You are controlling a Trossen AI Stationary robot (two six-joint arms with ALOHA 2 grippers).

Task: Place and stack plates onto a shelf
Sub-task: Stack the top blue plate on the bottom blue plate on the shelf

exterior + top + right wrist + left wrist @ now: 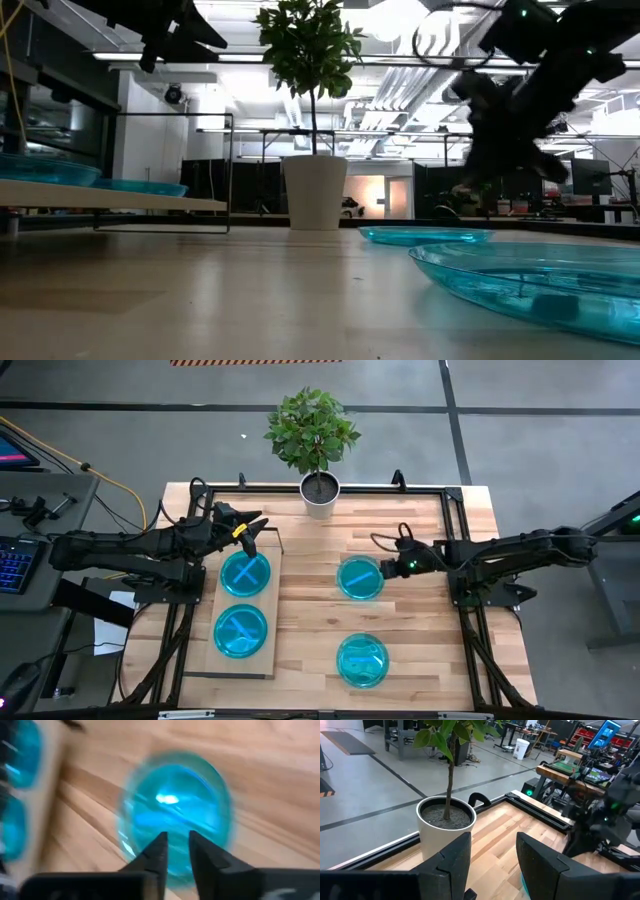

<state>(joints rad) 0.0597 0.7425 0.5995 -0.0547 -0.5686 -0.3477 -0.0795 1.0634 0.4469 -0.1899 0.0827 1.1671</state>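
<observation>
Two cyan-blue plates (245, 574) (240, 630) lie on the pale wood shelf (272, 610) at the table's left. Two more plates lie flat on the tabletop, one at mid-right (360, 577) and one near the front (362, 660). My left gripper (250, 532) is open and empty, raised over the shelf's far end and facing the plant pot (445, 827). My right gripper (386, 568) hovers over the right rim of the mid-right plate (175, 810). Its fingers stand a narrow gap apart and hold nothing. In the low view it is above that plate (425, 236).
A white pot with a leafy plant (320, 495) stands at the table's far edge, between the two arms. A dark frame (440, 490) runs around the tabletop. Bare wood shows between the shelf and the two loose plates.
</observation>
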